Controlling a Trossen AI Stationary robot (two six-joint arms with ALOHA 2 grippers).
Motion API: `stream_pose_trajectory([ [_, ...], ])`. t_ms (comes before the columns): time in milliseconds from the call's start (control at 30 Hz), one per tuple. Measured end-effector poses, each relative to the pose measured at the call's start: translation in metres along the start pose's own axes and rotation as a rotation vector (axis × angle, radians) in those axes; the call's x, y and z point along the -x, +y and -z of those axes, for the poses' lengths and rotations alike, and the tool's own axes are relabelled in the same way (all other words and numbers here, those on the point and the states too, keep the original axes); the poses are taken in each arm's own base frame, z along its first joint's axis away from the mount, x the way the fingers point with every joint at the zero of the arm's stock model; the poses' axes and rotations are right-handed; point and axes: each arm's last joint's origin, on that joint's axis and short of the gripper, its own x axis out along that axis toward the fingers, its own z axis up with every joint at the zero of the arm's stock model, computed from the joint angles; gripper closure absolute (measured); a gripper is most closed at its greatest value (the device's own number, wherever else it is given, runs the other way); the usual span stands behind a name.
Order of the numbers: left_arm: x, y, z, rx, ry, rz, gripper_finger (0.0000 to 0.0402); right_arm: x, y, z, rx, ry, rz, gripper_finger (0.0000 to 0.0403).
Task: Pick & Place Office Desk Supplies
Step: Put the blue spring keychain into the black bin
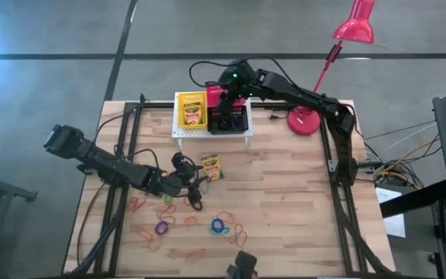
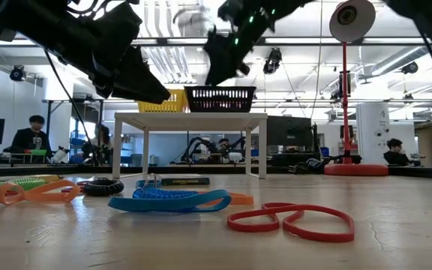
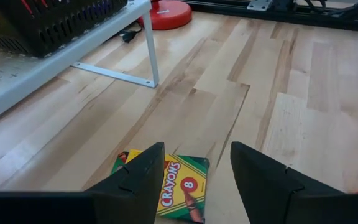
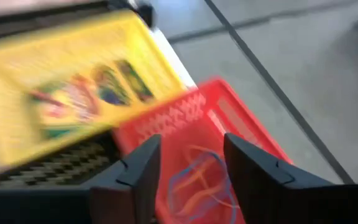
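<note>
One yellow-and-green cardboard crayon box lies in the yellow plastic mesh basket and thin coloured elastic loops in the red one under the right gripper's released, empty jaws, while another crayon box and many loops remain on the table by the left gripper, open.

Right wrist view smeared by motion blur; low view backlit by ceiling strip lights, arms silhouetted.
</note>
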Motion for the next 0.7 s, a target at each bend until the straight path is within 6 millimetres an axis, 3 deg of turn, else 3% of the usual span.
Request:
stream_pose_trajectory([
  [133,0.0,0.0,0.0,0.0,0.0,0.0,0.0215,0.035,0.023,-0.006,0.036,-0.06,-0.068,0.0217],
  [333,0.0,0.0,0.0,0.0,0.001,0.0,0.0215,0.082,0.087,0.019,0.156,-0.085,-0.209,0.0224],
  [533,0.0,0.0,0.0,0.016,0.002,0.003,0.0215,0.123,0.158,0.076,0.212,-0.201,-0.404,0.0239],
  [700,0.0,-0.001,0.0,0.018,0.002,0.006,0.0215,0.138,0.202,0.134,0.215,-0.3,-0.547,0.0245],
])
